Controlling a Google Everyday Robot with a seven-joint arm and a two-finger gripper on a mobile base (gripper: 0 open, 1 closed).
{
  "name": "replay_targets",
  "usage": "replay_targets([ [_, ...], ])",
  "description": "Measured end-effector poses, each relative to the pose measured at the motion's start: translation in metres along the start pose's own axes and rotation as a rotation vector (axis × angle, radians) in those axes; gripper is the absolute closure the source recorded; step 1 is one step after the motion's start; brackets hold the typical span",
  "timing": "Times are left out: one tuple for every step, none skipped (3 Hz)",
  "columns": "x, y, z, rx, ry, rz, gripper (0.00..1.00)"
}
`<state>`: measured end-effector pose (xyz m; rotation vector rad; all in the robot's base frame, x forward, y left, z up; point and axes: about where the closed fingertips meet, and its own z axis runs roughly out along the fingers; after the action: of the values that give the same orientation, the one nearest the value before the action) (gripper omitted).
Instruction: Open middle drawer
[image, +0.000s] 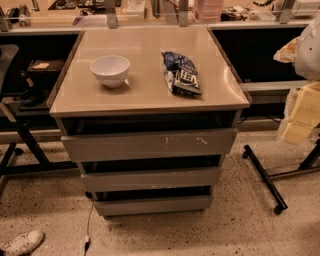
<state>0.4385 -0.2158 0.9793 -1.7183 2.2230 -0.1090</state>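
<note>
A white bowl (110, 70) sits left and a dark snack bag (181, 74) right on the cabinet (145, 96) top, the middle drawer (150, 179) lies in its front between the scratched top drawer (149, 145) and the bottom drawer (155, 205), and the gripper (286, 51) hangs well off its upper right.

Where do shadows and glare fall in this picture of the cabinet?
Camera view: warm overhead light; soft glare on the cabinet top behind the white bowl; a small shadow beside the bowl; a dark shadow band just above the middle drawer; the end effector is in view at the right edge.
</note>
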Motion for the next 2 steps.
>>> replay_targets([
  [0.0, 0.0, 0.0, 0.0, 0.0, 0.0, 0.0],
  [-0.003, 0.008, 0.014, -0.013, -0.013, 0.005, 0.0],
])
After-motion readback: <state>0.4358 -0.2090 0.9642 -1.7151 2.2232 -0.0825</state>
